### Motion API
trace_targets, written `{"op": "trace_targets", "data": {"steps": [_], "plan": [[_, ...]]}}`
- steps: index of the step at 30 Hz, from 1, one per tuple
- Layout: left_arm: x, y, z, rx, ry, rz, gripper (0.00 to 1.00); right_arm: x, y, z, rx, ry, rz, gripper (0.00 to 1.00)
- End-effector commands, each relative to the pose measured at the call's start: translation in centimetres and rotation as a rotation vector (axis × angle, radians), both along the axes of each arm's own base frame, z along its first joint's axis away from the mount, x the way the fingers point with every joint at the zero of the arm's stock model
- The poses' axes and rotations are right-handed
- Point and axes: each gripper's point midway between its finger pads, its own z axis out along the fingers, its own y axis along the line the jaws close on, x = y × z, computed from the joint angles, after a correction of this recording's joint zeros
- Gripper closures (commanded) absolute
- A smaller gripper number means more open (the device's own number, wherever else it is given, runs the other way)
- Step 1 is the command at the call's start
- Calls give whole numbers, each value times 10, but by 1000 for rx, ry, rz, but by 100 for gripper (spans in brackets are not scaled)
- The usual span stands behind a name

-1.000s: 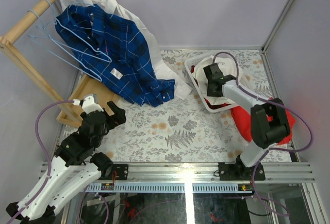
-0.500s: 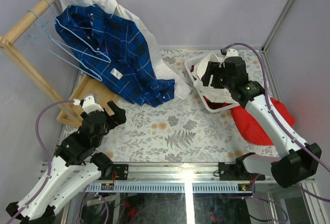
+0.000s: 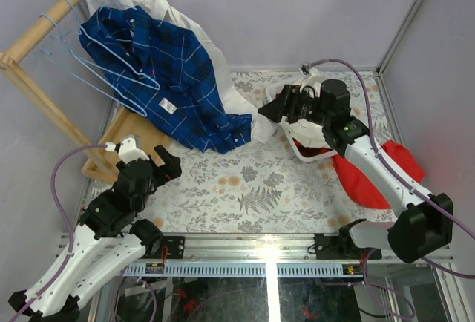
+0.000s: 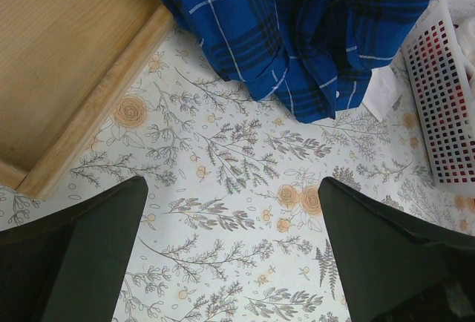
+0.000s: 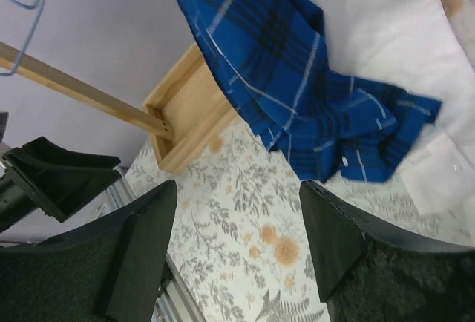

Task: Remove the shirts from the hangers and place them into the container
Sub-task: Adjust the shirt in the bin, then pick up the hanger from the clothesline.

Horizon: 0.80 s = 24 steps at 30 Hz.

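The left jaws gape wide, empty, above the flowered tabletop (image 3: pixel 245 188). Farther on, the right jaws stand apart, holding nothing, at the left rim of the white container (image 4: pixel 445 92). Behind, the blue checked shirt (image 3: pixel 178 70) hangs from the wooden rack (image 3: pixel 44 33), hem on the tabletop, beside light-blue hangers (image 3: pixel 111 70).

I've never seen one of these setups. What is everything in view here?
blue checked shirt: one, dark blue, draped from the rack onto the table
white shirt: at least one, white, behind the blue one
hangers: several, light blue, on the rack
wooden rack: one, pale wood, far left
basket: one, white, far right, cloth inside
red cloth: one, red, beside basket
table cover: one, floral
left gripper: black, open
right gripper: black, open
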Motion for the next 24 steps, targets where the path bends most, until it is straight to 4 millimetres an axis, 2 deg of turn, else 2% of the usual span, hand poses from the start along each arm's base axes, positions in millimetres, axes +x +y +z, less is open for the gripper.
{"op": "trace_targets", "data": {"steps": [1, 5, 9, 10, 14, 18, 24], "plan": [[3, 0, 14, -23, -34, 14, 0, 7, 27, 60, 55, -206, 78, 25], [3, 2, 16, -29, -44, 20, 0, 26, 47, 73, -10, -274, 80, 25], [3, 1, 15, -26, -40, 19, 0, 46, 74, 89, 8, -306, 109, 25], [3, 1, 15, -25, -39, 19, 0, 50, 81, 103, 19, -339, 122, 25], [3, 1, 14, -23, -37, 19, 0, 74, 107, 114, 11, -403, 143, 26], [3, 1, 14, -25, -37, 18, 0, 89, 129, 126, 41, -446, 172, 27], [4, 0, 12, -17, -26, 13, 0, 99, 168, 144, 80, -516, 222, 28]]}}
